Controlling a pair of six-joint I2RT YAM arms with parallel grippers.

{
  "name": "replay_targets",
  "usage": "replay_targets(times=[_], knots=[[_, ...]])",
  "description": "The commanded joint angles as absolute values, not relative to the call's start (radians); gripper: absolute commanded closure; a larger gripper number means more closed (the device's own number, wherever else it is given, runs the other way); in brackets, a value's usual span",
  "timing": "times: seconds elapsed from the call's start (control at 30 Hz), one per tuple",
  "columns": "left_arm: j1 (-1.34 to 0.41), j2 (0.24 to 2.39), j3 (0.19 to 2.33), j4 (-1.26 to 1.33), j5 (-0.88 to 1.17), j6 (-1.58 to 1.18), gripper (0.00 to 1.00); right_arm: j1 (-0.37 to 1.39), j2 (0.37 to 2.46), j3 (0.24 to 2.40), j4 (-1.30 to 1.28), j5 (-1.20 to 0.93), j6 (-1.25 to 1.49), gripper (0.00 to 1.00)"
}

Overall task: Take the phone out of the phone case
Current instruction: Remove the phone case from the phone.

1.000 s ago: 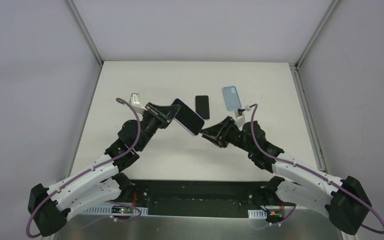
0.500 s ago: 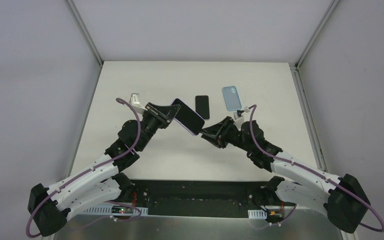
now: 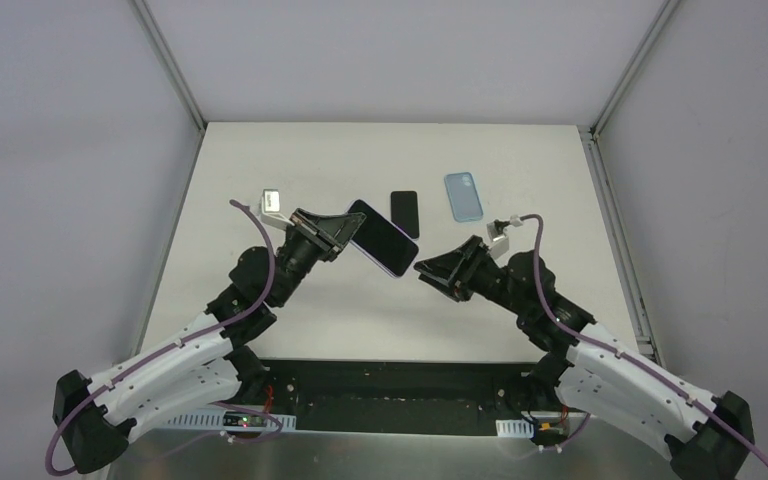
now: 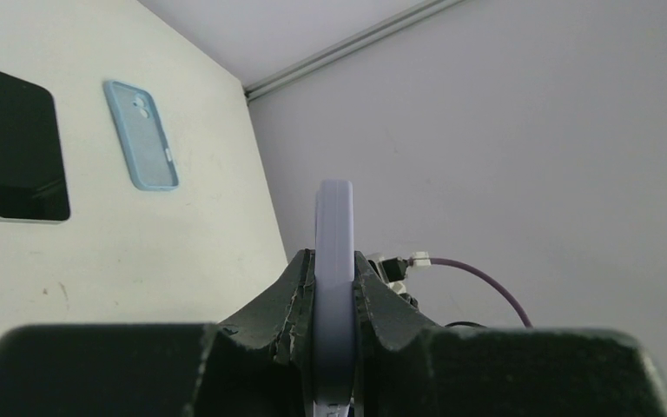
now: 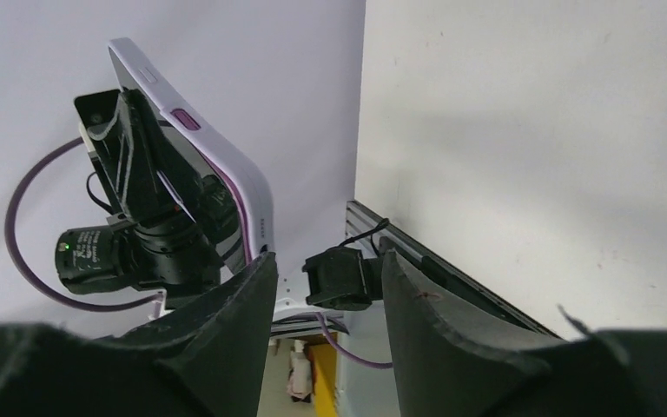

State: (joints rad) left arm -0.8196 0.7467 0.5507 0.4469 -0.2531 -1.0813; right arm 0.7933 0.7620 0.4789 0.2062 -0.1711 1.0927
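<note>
A phone (image 3: pixel 382 236) with a dark screen sits in a lilac phone case (image 3: pixel 396 268) and is held off the table. My left gripper (image 3: pixel 346 231) is shut on one end of it. In the left wrist view the phone case (image 4: pixel 334 217) stands edge-on, pinched between the fingers (image 4: pixel 299 280). My right gripper (image 3: pixel 424 269) hangs open just right of the cased phone's lower corner, apart from it. The right wrist view shows the phone case (image 5: pixel 226 165) up and to the left of the open right gripper (image 5: pixel 323 271), with nothing between the jaws.
A bare black phone (image 3: pixel 405 213) and an empty light-blue case (image 3: pixel 463 195) lie on the white table (image 3: pixel 520 160) behind the grippers; the left wrist view shows both, the black phone (image 4: pixel 17 156) and the blue case (image 4: pixel 141 135). The small silver block (image 3: pixel 271 198) at the left is the camera on my left gripper's wrist.
My right gripper has let go of the cased phone's corner, opened wider and drawn back to the right. The left gripper has kept its grip and tilted the phone slightly.
</note>
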Motion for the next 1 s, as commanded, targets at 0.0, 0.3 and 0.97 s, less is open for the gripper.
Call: replay_targets(times=[0.0, 0.3, 0.97], knots=[[-0.833, 0.712, 0.57, 0.595, -0.248, -1.096, 1.0, 0.788, 0.65, 0.521, 0.047, -0.13, 0.955, 0.49], [-0.832, 0.744, 0.595, 0.595, -0.21, -1.116, 1.0, 0.783, 0.555, 0.53, -0.006, -0.06, 0.938, 0.48], [-0.833, 0.759, 0.597, 0.595, -0.171, -1.137, 1.0, 0.739, 0.665, 0.532, 0.186, -0.135, 1.076, 0.48]])
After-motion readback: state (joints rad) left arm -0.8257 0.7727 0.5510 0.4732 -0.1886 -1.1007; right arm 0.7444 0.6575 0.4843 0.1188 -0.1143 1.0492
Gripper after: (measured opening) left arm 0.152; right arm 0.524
